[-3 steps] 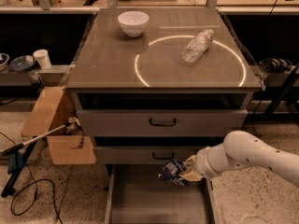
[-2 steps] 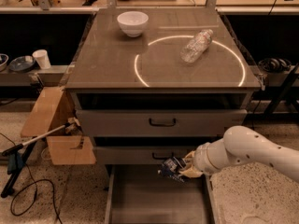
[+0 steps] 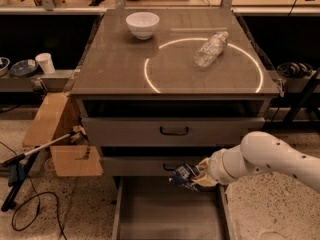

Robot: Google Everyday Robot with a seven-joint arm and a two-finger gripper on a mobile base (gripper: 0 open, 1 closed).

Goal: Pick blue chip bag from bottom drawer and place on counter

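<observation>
Gripper (image 3: 196, 177) at the end of the white arm (image 3: 272, 160), low in front of the cabinet, clamped on the blue chip bag (image 3: 181, 174). Bag crumpled, held off the floor of the bottom drawer (image 3: 165, 215), level with the lower edge of the middle drawer (image 3: 135, 166). Bottom drawer pulled out, its grey floor showing below the bag. Arm reaches in from the right. Top drawer (image 3: 125, 131) shut, black handle centred. Above, the counter (image 3: 117, 66) carries a glowing white circle (image 3: 148, 79); a clear plastic bottle (image 3: 211, 49) lies tilted inside the circle's upper right; a white bowl (image 3: 142, 24) sits outside it, toward the back left. Cardboard box (image 3: 55, 134) on the floor left of the cabinet.
</observation>
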